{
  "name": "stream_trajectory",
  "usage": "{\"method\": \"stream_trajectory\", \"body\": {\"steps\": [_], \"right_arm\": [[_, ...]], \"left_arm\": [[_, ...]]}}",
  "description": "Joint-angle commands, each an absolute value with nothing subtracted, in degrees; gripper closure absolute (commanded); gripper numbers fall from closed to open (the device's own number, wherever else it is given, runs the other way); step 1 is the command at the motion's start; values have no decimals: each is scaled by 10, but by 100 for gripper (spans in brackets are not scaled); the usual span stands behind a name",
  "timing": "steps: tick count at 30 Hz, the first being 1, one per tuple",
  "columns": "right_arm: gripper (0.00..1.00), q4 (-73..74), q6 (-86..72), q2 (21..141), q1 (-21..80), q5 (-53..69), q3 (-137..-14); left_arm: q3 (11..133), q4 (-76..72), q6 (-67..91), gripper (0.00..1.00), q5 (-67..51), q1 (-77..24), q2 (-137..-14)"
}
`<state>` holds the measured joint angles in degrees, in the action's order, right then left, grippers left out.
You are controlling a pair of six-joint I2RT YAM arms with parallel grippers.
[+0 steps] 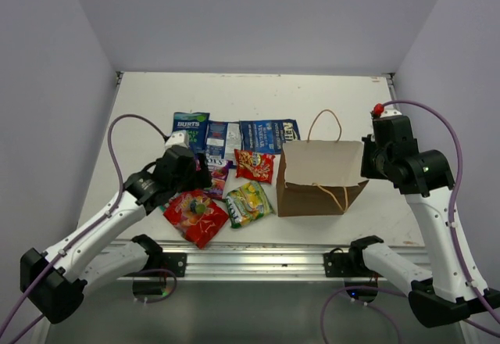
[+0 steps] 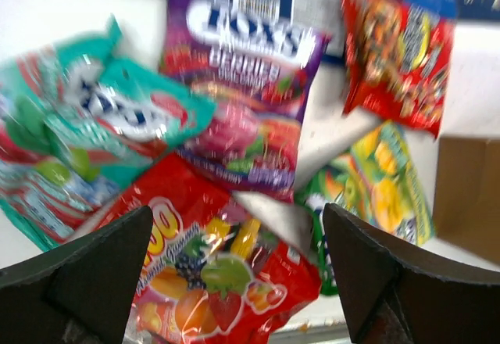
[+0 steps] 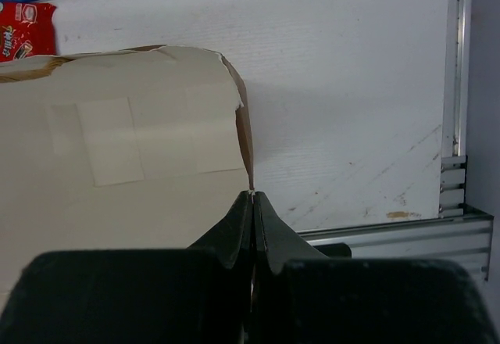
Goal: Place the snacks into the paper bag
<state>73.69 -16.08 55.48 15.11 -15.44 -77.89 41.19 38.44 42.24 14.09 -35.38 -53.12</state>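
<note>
While right tool (image 3: 252, 195) clamped the paper bag (image 3: 117, 164) rim, left tool (image 2: 237, 223) hovered nose-down, jaws spread, above red gummy packet (image 2: 195, 281).

left arm: reaches toward 2 o'clock
left gripper (image 2: 238, 231): jaws wide apart
right arm: wrist points 9 o'clock
right gripper (image 3: 252, 195): pinched on paper bag (image 3: 117, 195) rim

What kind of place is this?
Probably a robot lab, not a shop: two robot arms bolted to a metal rail, plain walls round a white table, and snack packets beside a paper bag.
</note>
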Motion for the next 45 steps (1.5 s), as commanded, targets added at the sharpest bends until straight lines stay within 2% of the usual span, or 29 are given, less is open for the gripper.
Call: {"method": "stream_trajectory", "body": {"steps": [1, 4, 8, 11, 17, 22, 32, 33, 34, 35, 36, 37, 43, 45], "right_arm": [[100, 729, -168, 551, 153, -145, -789], [100, 722, -171, 551, 153, -138, -786], [100, 720, -170, 551, 153, -131, -788], [100, 715, -170, 549, 153, -124, -790], [100, 710, -174, 548, 154, -110, -794], [100, 717, -172, 551, 153, -115, -797], [100, 716, -178, 559, 153, -123, -813], [100, 717, -180, 562, 154, -123, -816], [100, 714, -180, 561, 153, -123, -816], [100, 712, -181, 562, 153, -123, -816], [100, 710, -182, 564, 153, -122, -816], [100, 708, -182, 565, 153, -121, -816], [100, 689, -187, 580, 154, -112, -812], [100, 686, -187, 584, 153, -109, -815]], "left_arm": [[489, 347, 391, 5, 242, -356, -562], [523, 304, 331, 3, 289, -344, -637], [545, 216, 294, 3, 239, -196, -732], [599, 186, 255, 3, 233, -155, -816], [677, 122, 202, 2, 216, -142, -935], [721, 128, 197, 1, 224, -133, -1024], [715, 168, 221, 2, 254, -129, -1121], [714, 168, 221, 5, 254, -129, -1125], [710, 168, 220, 19, 253, -129, -1130], [708, 168, 220, 66, 257, -129, -1135], [706, 168, 221, 66, 257, -129, -1132], [701, 167, 226, 100, 265, -129, -1129], [688, 161, 200, 100, 244, -131, -1057], [686, 157, 196, 100, 168, -132, -986]]}}
